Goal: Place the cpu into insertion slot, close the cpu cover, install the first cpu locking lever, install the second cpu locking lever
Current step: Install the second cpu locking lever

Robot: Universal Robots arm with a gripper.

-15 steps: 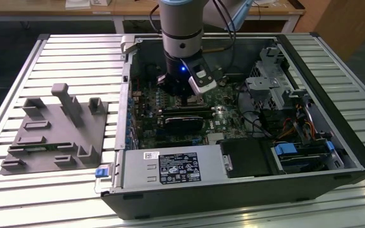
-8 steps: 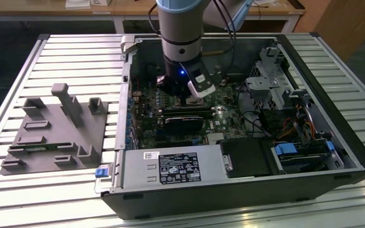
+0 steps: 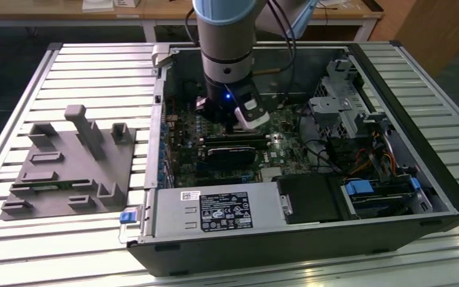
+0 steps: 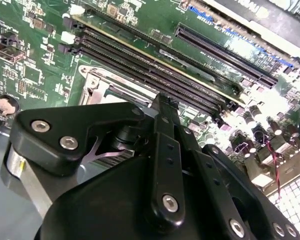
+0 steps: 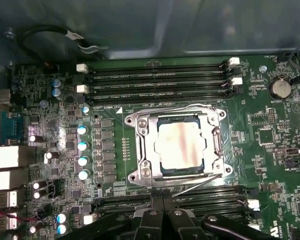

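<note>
Tan-silver under the closed cpu cover (image 5: 142, 145): saw the cpu (image 5: 182, 145) seated in the insertion slot (image 5: 221, 171). Lost the slot behind the gripper (image 3: 241, 127) in the exterior view, twelve o'clock of the black card (image 3: 231, 156); found fingers (image 5: 152, 222) narrow, empty, near its rim.

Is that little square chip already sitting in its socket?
In. The tan-silver square cpu lies flat within the silvery-rimmed insertion slot, framed by the thin metal cpu cover.

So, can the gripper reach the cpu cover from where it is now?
Probably yes. In the first wrist view the gripper sits just beside the cpu cover, which lies flat over the cpu, and nothing stands between them.
</note>
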